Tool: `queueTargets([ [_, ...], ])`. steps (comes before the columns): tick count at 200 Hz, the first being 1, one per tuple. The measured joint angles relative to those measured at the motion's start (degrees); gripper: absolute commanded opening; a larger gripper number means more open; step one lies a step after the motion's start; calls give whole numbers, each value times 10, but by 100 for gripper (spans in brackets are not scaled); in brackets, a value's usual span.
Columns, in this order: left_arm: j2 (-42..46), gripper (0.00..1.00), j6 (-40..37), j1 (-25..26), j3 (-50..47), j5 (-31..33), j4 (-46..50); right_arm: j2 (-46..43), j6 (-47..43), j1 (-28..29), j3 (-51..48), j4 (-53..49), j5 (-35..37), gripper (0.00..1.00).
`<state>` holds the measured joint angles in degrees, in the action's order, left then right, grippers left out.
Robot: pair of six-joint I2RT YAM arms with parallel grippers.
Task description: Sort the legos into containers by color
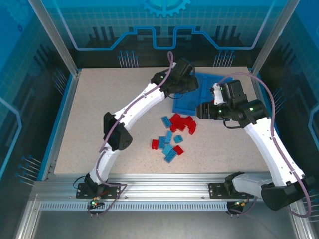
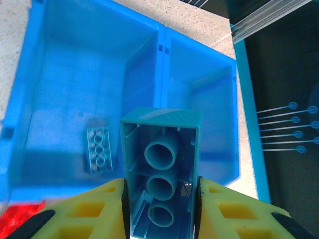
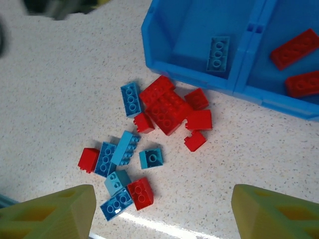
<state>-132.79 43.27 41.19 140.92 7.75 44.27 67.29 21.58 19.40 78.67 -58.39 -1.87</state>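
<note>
Over the far end of the speckled table (image 1: 99, 109), above the shallow blue plastic two-compartment tray (image 2: 35, 89): one light blue studded plastic brick (image 2: 160, 149), clamped across its width in the left gripper (image 2: 160, 194). Its hollow underside faces the wrist camera, and its long axis runs out from the jaws toward the tray's middle divider (image 2: 162, 55).

Hazard: released here, it may strike the divider and tumble into the wrong side, away from the blue brick (image 2: 97, 150) lying in the tray.

Right gripper (image 3: 163, 211): jaws wide, empty, over the loose red and blue bricks (image 3: 149, 129).

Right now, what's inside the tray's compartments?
One compartment holds one blue brick, the other two red bricks. From above, the arms hide much of the tray.
</note>
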Motion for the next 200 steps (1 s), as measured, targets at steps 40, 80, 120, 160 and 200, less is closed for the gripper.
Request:
queueTargets([
  [40, -104, 34, -23, -3, 14, 25, -22, -5, 7, -7, -19, 3, 2, 74],
  [80, -154, 44, -27, -4, 22, 37, -22, -19, 7, -13, -27, 6, 3, 74],
  [120, -158, 55, -20, -4, 31, 36, -24, -22, 7, -15, -27, 6, 4, 74],
  [160, -156, 58, -17, -4, 39, 36, -37, -26, 6, -15, -29, 6, 4, 74],
  [200, -99, 60, -38, -4, 24, 37, -36, -25, 6, -15, -30, 6, 1, 74],
])
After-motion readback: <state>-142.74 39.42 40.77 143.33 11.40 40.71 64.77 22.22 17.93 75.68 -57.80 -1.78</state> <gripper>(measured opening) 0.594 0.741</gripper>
